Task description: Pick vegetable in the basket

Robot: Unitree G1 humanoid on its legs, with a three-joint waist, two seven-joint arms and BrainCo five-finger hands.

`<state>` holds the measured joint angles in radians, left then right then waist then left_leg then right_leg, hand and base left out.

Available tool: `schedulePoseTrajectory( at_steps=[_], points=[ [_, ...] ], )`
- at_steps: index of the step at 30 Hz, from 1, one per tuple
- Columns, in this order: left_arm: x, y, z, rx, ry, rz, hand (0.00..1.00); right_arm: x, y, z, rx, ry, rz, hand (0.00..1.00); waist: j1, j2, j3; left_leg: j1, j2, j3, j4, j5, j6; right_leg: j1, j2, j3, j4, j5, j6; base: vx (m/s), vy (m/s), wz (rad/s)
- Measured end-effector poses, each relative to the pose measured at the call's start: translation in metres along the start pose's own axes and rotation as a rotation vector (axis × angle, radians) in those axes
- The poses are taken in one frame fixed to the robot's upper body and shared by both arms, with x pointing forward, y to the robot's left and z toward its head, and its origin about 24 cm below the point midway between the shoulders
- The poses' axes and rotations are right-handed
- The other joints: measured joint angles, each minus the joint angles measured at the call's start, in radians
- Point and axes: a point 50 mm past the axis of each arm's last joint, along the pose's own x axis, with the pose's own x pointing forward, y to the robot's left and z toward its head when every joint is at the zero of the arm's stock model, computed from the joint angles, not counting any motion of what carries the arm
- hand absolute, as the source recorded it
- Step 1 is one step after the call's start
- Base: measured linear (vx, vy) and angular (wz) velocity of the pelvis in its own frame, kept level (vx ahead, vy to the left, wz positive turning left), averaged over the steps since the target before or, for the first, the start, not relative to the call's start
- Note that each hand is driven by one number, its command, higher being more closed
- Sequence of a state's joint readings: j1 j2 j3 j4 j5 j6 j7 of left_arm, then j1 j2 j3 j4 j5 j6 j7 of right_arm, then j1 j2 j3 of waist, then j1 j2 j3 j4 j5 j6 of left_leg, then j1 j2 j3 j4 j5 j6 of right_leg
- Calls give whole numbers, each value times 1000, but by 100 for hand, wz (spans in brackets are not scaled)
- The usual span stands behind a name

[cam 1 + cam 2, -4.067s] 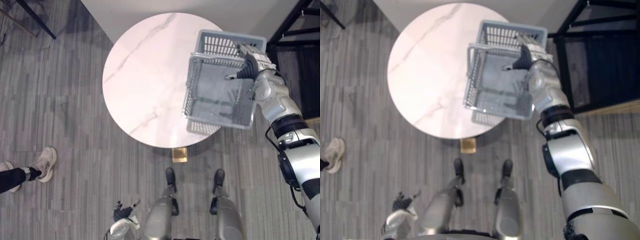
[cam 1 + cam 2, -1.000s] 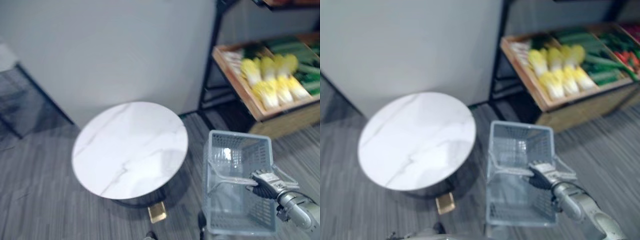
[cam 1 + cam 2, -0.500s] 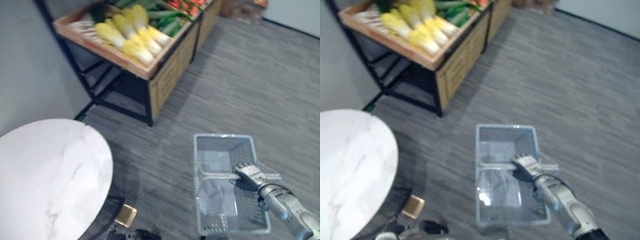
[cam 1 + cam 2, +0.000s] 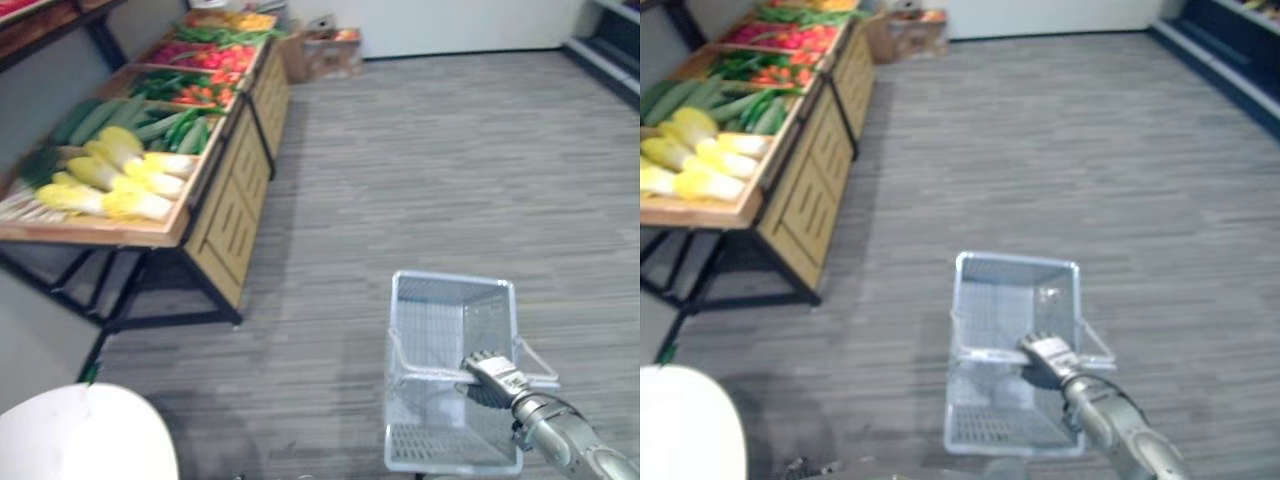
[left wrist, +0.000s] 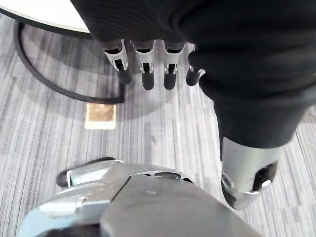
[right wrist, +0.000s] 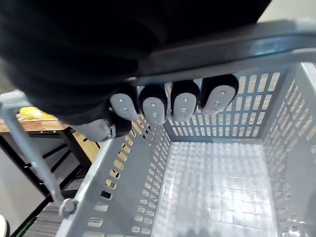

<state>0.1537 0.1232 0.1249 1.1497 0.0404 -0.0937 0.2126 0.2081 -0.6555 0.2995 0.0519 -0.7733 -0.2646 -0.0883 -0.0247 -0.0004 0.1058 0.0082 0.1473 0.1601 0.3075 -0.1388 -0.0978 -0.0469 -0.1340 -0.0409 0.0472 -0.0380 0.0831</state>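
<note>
- Grey plank-patterned floor (image 4: 430,150) runs across the room, with a wooden produce stand (image 4: 230,215) along the upper left of the frame and a round white table (image 4: 80,435) at the lower left.
- All the vegetables lie on that stand: pale cabbages (image 4: 110,180) nearest, cucumbers (image 4: 160,125) behind them, red vegetables (image 4: 195,55) further back.
- At the lower right hangs the basket (image 4: 452,300), well apart from the stand, with the right hand (image 4: 490,378) curled round its handle (image 4: 425,372) (the wrist view shows its bottom bare).
- Its fingers straight, the left hand (image 5: 148,79) holds nothing.
- As I judge it, the basket is in hand, but reaching the stand, picking and dropping in all remain.
</note>
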Motion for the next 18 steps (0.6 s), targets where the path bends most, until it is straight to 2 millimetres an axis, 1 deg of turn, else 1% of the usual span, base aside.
schedulePoseTrajectory(
  at_steps=[1, 2, 3, 4, 5, 6, 7, 8, 9, 12, 13, 14, 15, 16, 17, 18],
  points=[
    [0, -2, 3, -2, -13, -7, 0, 1, -3, -1, 2, 0, -10, 100, -7, -5, 1, -7, -12, -8, -12, -1, -1, -10, -1, 6, -14, 5, 13, 46, 119, -17],
    [1, -1, 8, -5, -37, -4, 0, 1, -5, -2, 16, 2, -15, 100, -4, -13, 7, -30, -25, -6, 7, -2, -3, -26, -9, 25, -22, 13, 12, 23, 131, -1],
    [1, -1, 8, -7, -39, -4, 0, 0, -4, -3, 17, 2, -7, 100, -5, -14, 8, -48, -29, -6, 42, -11, -16, -18, -14, 41, -36, 20, 23, 32, 158, -1],
    [0, -1, 6, -6, -33, -4, 0, 1, -5, -3, 16, 3, -9, 100, -3, -12, 7, -57, -30, -4, 70, -16, -24, -11, -20, 47, -46, 37, 23, 35, 172, -1],
    [0, -1, 4, -5, -29, -5, 0, 1, -7, -3, 12, -1, -14, 100, -2, -8, 9, -60, -29, -4, 93, -20, -29, 1, -27, 47, -53, 41, 28, 56, 153, -6],
    [-1, -4, 1, -3, -22, -11, 0, 1, -7, -3, 13, -7, -13, 100, -1, 4, 7, -56, -23, -5, 102, -33, -30, 14, -23, 44, -63, 53, 44, 58, 118, -3],
    [-2, -5, 0, -1, -18, -13, 0, 1, -6, -3, 15, -7, -12, 100, -1, 1, 9, -55, -18, -4, 99, -43, -29, 16, -18, 43, -67, 60, 50, 73, 86, 2],
    [-2, -8, 0, 9, -21, -22, 0, 1, -6, -3, 16, -5, -13, 100, -1, 17, 0, -52, -8, -5, 85, -60, -30, 15, -7, 41, -74, 63, 53, 64, 61, 2],
    [-2, -9, 2, 19, -25, -27, 0, 1, -6, -3, 17, -5, -13, 100, -1, 19, -1, -46, -7, -3, 71, -65, -29, 15, -4, 39, -80, 66, 56, 67, 70, 1],
    [-1, -11, 10, 62, -55, -41, 0, 0, -6, -4, 25, 4, -18, 100, -1, 18, 1, -20, -19, -4, -9, -72, -21, 13, -9, 22, -82, 69, 62, 38, 81, 12],
    [0, -11, 13, 81, -67, -46, 0, 0, -4, -4, 33, 13, -21, 100, 1, 18, 1, -22, -25, -4, -24, -88, -8, 7, -12, 13, -74, 66, 67, 4, 127, 19],
    [0, -12, 16, 99, -77, -52, 0, 0, -5, -5, 39, 30, -32, 100, 4, 18, 2, -26, -32, -5, -28, -114, 11, -29, -15, 9, -14, 34, 78, -7, 139, 21],
    [1, -12, 17, 107, -81, -53, 0, 0, -6, -7, 43, 41, -40, 100, 5, 15, 4, -29, -37, -5, -33, -126, 23, -54, -22, 7, 39, 9, 82, -27, 152, 31],
    [1, -11, 18, 123, -83, -53, 0, 2, -8, -10, 54, 64, -64, 100, 2, 12, 6, -18, -51, -6, -57, -153, 43, -119, -39, -3, 187, -39, 78, -40, 157, 28],
    [2, -9, 20, 133, -87, -48, 0, 7, -11, -12, 61, 80, -88, 100, 2, 4, 15, 2, -63, -2, -69, -169, 48, -204, -58, -6, 381, -56, 44, -49, 153, 23],
    [3, -5, 20, 143, -90, -41, 0, 10, -12, -11, 63, 84, -98, 100, 6, -8, 24, 18, -75, -1, -69, -173, 56, -235, -75, -9, 473, -50, 16, -43, 148, 16]
  ],
)
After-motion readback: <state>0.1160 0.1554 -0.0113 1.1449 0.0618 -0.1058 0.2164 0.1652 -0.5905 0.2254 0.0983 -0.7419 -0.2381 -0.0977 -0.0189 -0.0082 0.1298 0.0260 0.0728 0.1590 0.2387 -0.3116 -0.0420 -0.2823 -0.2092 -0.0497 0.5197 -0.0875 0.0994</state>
